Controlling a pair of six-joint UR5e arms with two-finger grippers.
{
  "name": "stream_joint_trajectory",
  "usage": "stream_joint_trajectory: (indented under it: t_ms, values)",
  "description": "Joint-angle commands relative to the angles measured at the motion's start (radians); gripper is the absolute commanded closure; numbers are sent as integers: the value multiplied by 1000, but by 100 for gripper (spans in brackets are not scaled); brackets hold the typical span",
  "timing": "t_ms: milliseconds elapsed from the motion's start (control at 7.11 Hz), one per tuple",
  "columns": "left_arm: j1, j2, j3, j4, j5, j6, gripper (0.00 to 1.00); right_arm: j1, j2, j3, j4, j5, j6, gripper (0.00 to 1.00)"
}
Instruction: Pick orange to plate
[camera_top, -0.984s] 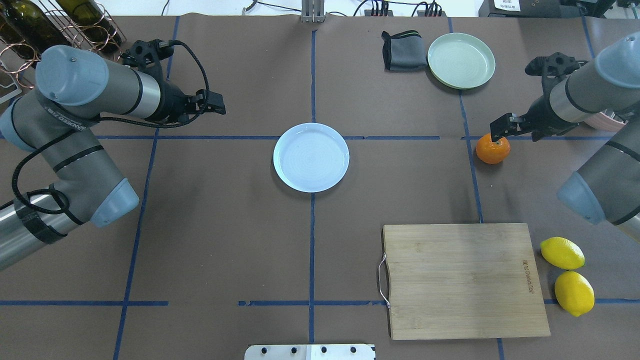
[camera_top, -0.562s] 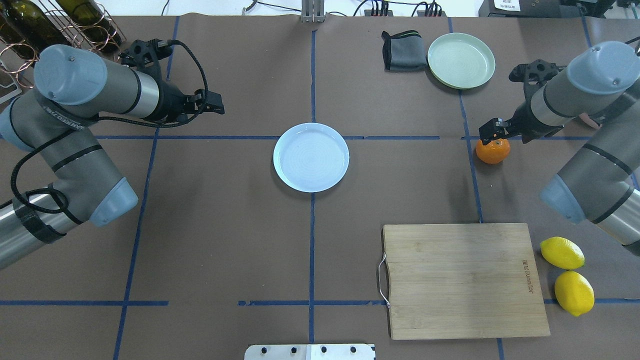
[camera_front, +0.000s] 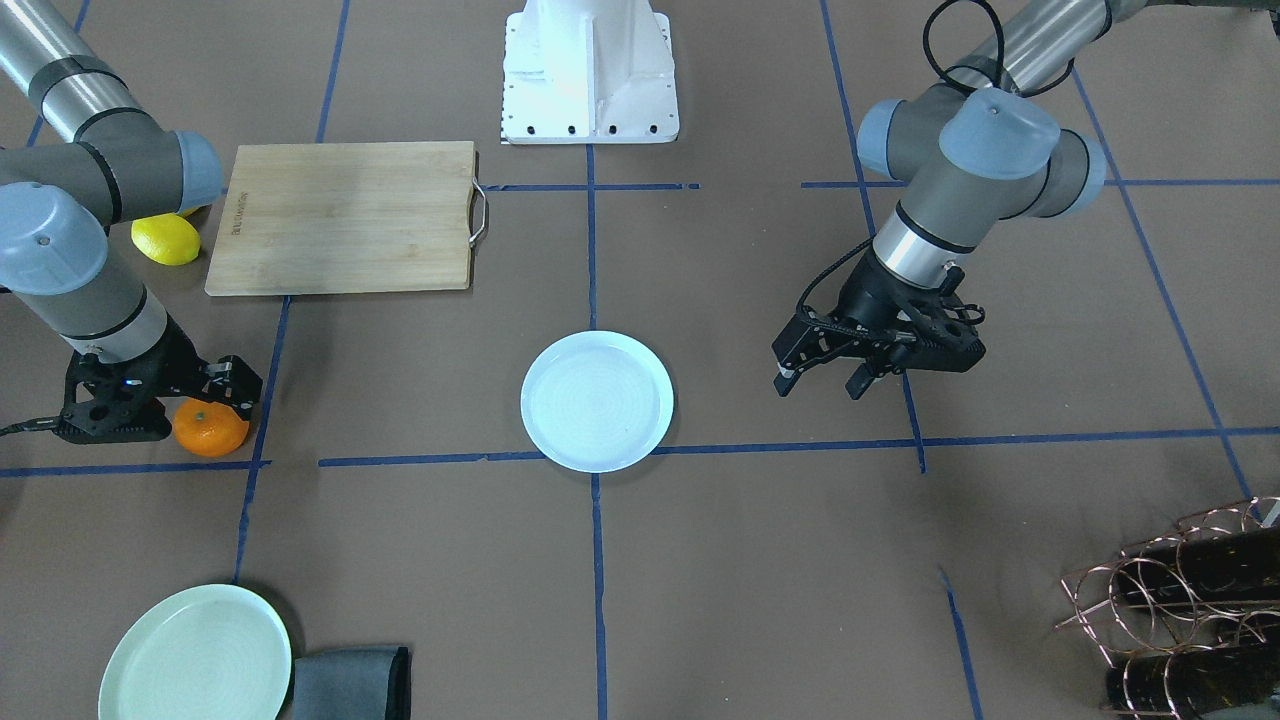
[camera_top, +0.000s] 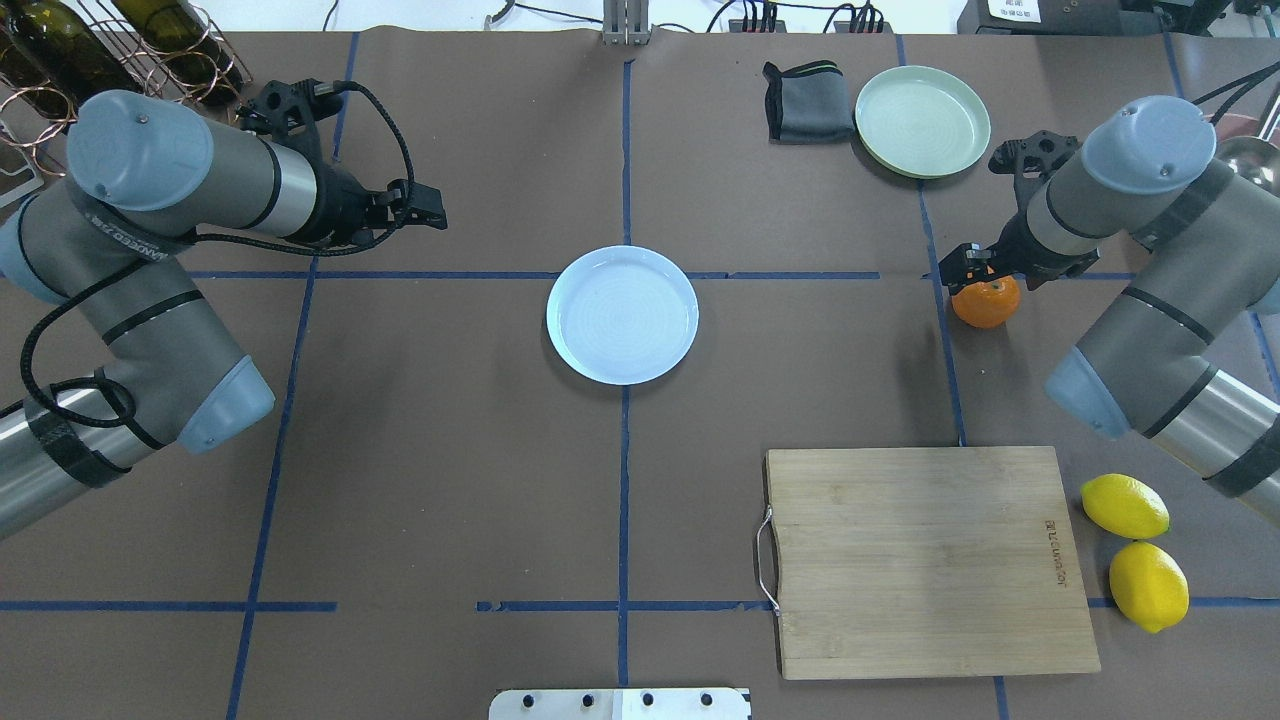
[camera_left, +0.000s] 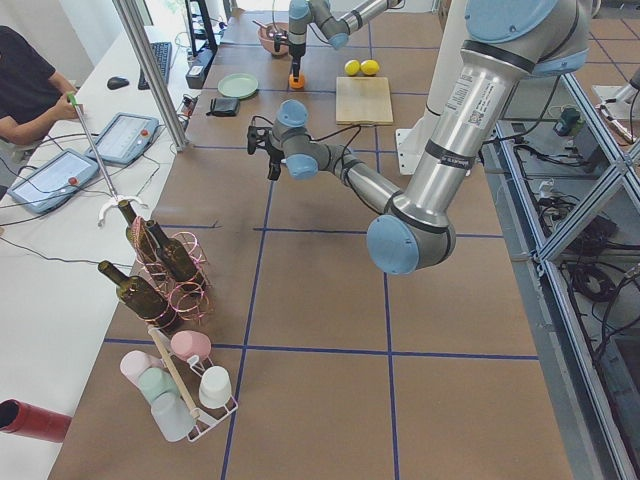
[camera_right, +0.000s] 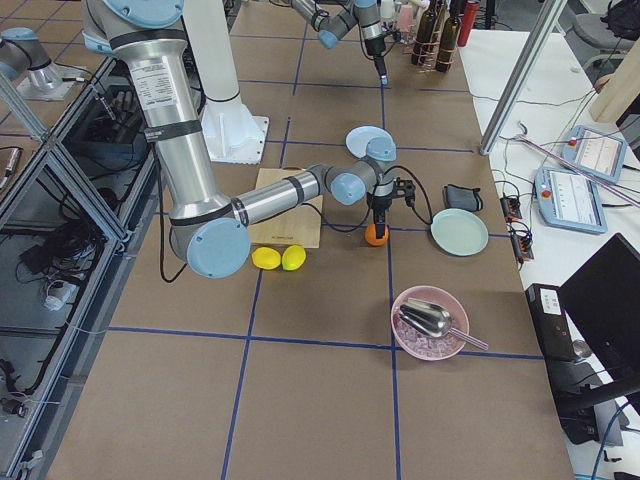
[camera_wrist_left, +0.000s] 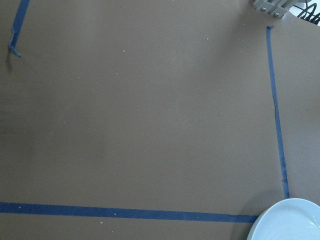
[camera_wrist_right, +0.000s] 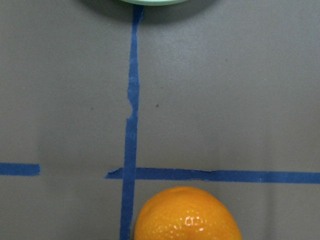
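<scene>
The orange (camera_top: 987, 304) lies on the brown table at the right, by a blue tape crossing. My right gripper (camera_top: 972, 268) hangs open just over the orange's top, its fingers (camera_front: 238, 386) straddling the fruit without closing on it. The right wrist view shows the orange (camera_wrist_right: 187, 216) at the bottom edge. The pale bluish-white plate (camera_top: 622, 315) sits bare at the table's centre, well left of the orange. My left gripper (camera_top: 428, 206) hovers open and holds nothing, left of the plate; the front view shows its spread fingers (camera_front: 786, 378). The plate's rim (camera_wrist_left: 292, 220) shows at the left wrist view's corner.
A mint-green plate (camera_top: 922, 121) and a folded grey cloth (camera_top: 803, 101) lie at the far right. A wooden cutting board (camera_top: 925, 560) and two lemons (camera_top: 1125, 506) sit near right. A wire rack with wine bottles (camera_top: 60, 50) stands far left. A pink bowl with a scoop (camera_right: 428, 322) is beyond the orange.
My right arm has moved down, bringing its open gripper from above the orange closer to it. The left arm and the orange have stayed put.
</scene>
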Motion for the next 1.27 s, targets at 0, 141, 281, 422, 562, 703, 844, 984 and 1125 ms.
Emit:
stream_joint_trajectory:
  t_ms: [0,141,281,422,562,703,844,984,1125]
  values:
    - [-2,0,0,0,0,1,0,-2,26,-60,0,0,-4,0]
    - [-11,2,0,0,-11,1,0,-6,28,-69,0,-2,-6,0]
    - [-31,2,0,0,-44,14,0,-7,28,-68,0,0,-4,0]
    - [-44,14,-2,0,-54,24,0,-7,28,-68,0,0,-6,15]
    - [-54,17,-2,2,-55,27,0,-7,26,-62,0,3,-10,53]
    - [-72,17,-2,2,-75,31,0,-7,28,-56,0,9,-9,92]
    - [-113,29,-2,18,-116,61,0,-4,26,-34,0,15,-10,100]
    - [-145,36,-26,87,-136,212,0,2,26,36,-6,12,0,100]
    - [-187,81,-81,166,-129,432,0,7,26,96,-15,14,25,100]
